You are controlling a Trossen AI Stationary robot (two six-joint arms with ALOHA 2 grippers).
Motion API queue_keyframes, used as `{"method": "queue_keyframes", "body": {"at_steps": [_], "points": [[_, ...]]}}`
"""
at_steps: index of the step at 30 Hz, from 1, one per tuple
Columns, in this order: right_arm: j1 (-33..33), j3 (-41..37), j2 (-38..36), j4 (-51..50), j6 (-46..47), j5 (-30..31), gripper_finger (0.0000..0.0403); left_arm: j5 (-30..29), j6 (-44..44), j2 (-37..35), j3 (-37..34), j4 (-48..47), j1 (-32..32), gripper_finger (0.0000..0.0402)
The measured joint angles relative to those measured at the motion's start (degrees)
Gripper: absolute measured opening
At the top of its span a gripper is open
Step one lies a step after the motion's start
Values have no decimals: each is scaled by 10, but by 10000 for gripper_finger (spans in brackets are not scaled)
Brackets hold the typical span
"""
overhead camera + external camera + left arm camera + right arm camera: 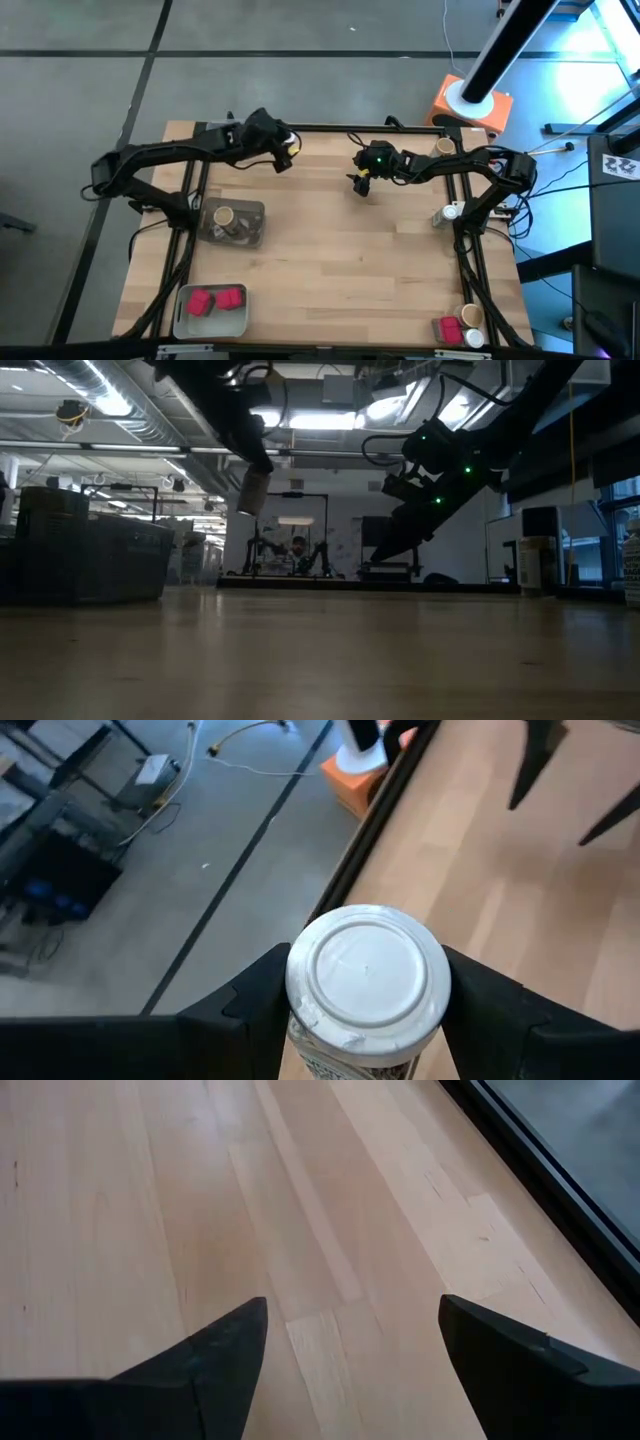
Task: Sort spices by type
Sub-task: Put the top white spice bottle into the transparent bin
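Left gripper (365, 1020) is clamped on a white-lidded spice jar (368, 982), held aloft near the table's (330, 240) upper left edge in the high view; probably light, rigid and slick, so grip mid-body below the lid, while the right gripper (350, 1350) hangs agape, empty, upper centre.

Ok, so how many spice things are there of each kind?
Red boxes: 3
Tan-lid jars: 3 that I can make out
White-lid jars: 3
Total: 9
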Motion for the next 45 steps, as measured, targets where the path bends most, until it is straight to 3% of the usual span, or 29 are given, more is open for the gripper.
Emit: {"method": "queue_keyframes", "body": {"at_steps": [15,23,45], "points": [[0,0,0,28,0,0,294,-20,-49,-208,-179,23,101,193],[0,0,0,28,0,0,294,25,-56,-213,-245,73,146,193],[0,0,0,29,0,0,294,68,-62,-212,-356,228,203,197]]}}
